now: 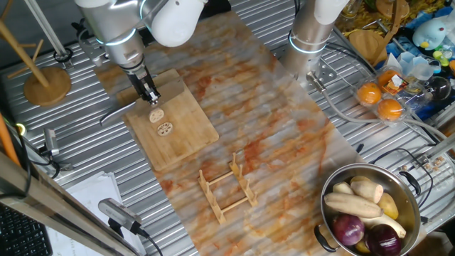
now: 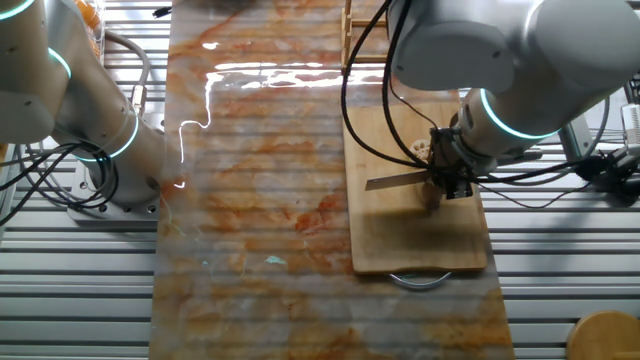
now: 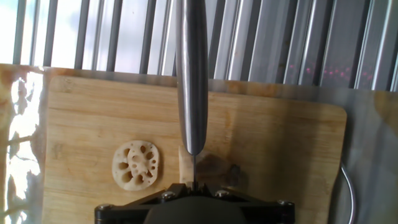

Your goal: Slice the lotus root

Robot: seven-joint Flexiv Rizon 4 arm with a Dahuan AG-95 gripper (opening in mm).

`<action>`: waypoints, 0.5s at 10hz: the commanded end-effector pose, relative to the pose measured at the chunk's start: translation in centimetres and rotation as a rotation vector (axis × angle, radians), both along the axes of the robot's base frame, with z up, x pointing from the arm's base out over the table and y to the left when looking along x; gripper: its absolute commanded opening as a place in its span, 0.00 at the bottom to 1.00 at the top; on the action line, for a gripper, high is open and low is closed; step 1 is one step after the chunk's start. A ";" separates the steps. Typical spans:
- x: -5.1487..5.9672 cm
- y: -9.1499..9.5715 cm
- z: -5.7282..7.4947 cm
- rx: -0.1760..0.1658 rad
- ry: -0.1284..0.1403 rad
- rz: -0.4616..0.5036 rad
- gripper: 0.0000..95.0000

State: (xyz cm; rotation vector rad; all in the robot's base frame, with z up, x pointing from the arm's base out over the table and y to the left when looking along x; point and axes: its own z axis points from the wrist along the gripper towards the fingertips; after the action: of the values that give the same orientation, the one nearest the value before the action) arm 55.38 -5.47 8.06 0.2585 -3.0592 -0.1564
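My gripper [image 1: 147, 91] is shut on a steel knife [image 3: 191, 81] and stands over the bamboo cutting board [image 1: 186, 139]. In the hand view the handle runs straight away from the fingers, seen edge-on. The blade's lower end sits on a small pale lotus root chunk [image 3: 184, 165], mostly hidden by the blade and gripper [image 3: 191, 185]. One round beige slice with dark holes [image 3: 135, 164] lies flat to the left of the blade. One fixed view shows two slices [image 1: 156, 114] [image 1: 165, 129] just below the gripper. In the other fixed view the gripper [image 2: 445, 178] holds the blade [image 2: 398, 181] pointing left over the board [image 2: 400, 245].
A wooden rack [image 1: 227, 189] stands in front of the board on the marbled mat. A steel pot [image 1: 334, 227] at the front right holds long pale roots and purple onions. A second arm's base [image 1: 311, 35] stands at the back. Oranges [image 1: 379, 100] and clutter lie at the right.
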 end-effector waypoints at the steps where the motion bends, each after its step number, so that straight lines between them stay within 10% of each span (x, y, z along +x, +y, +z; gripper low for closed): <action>1: 0.1 0.0 -0.3 0.013 -0.003 -0.006 0.00; 5: 0.3 -0.2 -1.4 0.029 0.015 -0.002 0.00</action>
State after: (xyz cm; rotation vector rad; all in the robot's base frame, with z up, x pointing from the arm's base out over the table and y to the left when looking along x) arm 55.77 -5.77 8.05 0.2559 -3.0510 -0.1939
